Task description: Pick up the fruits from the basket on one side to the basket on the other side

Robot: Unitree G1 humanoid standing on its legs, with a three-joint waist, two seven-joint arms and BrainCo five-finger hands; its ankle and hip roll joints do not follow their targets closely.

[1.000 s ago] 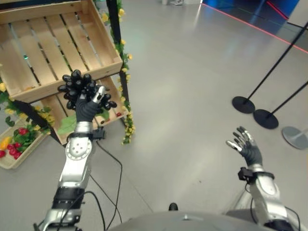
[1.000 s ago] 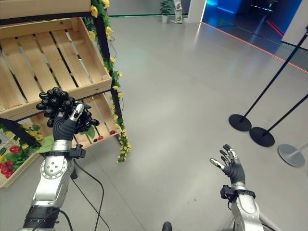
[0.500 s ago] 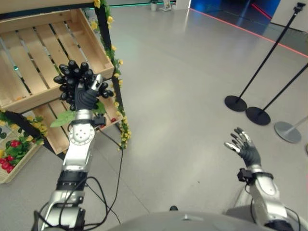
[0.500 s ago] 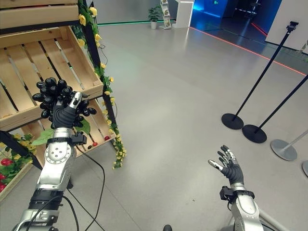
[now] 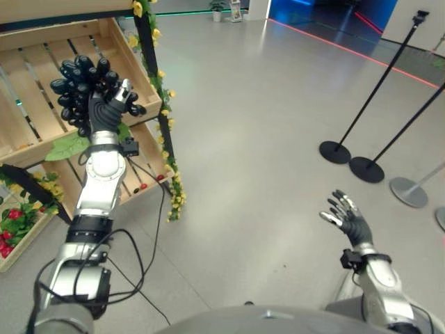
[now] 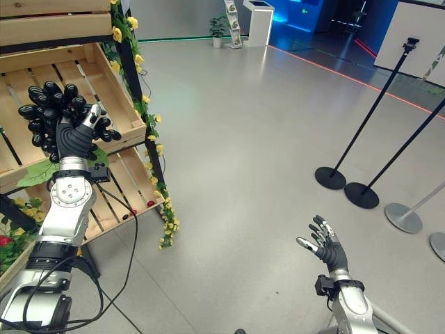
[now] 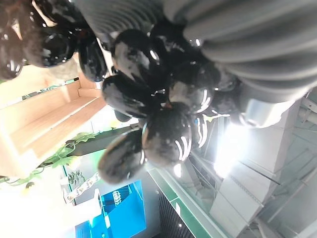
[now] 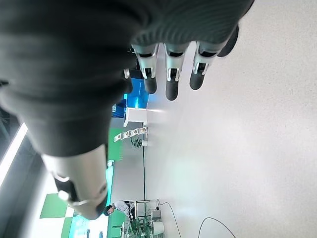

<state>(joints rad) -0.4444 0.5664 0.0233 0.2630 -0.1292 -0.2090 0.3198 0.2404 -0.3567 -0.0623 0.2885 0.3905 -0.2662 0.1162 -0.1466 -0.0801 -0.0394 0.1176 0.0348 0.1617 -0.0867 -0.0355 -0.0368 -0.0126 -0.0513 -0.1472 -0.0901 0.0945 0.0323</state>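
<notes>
**Grapes held high at the crate's edge**

The grapes (image 5: pixel 82 85), a black bunch, are in my left hand (image 5: pixel 104 115), fingers curled round them, raised in front of the upper crate (image 5: pixel 38 69) on the rack. A green leaf (image 5: pixel 67 147) hangs below my wrist.

My worry is the grip: the bunch bulges well past my fingers, so a quick swing could shake berries loose or let the whole cluster slip. The crate's front lip sits just behind my hand, and the black post (image 5: pixel 156 97) with yellow flowers (image 5: pixel 171 125) is near my wrist; either could snag the bunch.

To my right the grey floor (image 5: pixel 264 139) lies bare as far as the stanchions (image 5: pixel 348 142). My right hand (image 5: pixel 348 217) hangs low there, fingers spread, holding nothing.
</notes>
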